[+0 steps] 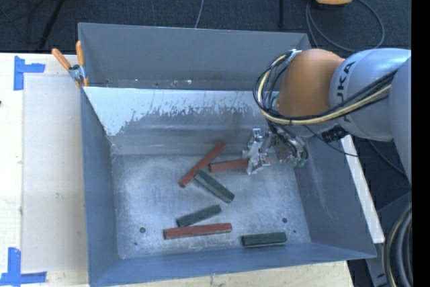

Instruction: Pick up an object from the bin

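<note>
Closest to the viewpoint, the front green bar [263,238] lies flat on the floor of the grey metal bin [97,165], just inside the front wall and toward the right. To its left is the long red-brown bar [197,231], nearly parallel to the front wall. Just behind that, the tilted green bar [198,216] rests with its right end slightly farther back; the two are close, and contact cannot be confirmed.

Three further bars are grouped near the centre of the floor. The diagonal red-brown bar [202,163] runs from front-left to rear-right. The diagonal green bar [215,186] runs from rear-left to front-right, its rear end at or against the first bar. The short red-brown bar [228,165] lies roughly level between them, pointing right.

The arm enters from the right and carries an orange cover [306,80] and looped cables [269,87] at the wrist. The gripper [257,156] is low in the bin, near the right wall and at the right end of the short red-brown bar. Whether it is released or clenched cannot be told. Whether the bar end is grasped or merely beside the tool also cannot be told. All six bars lie on the bin floor.
</note>
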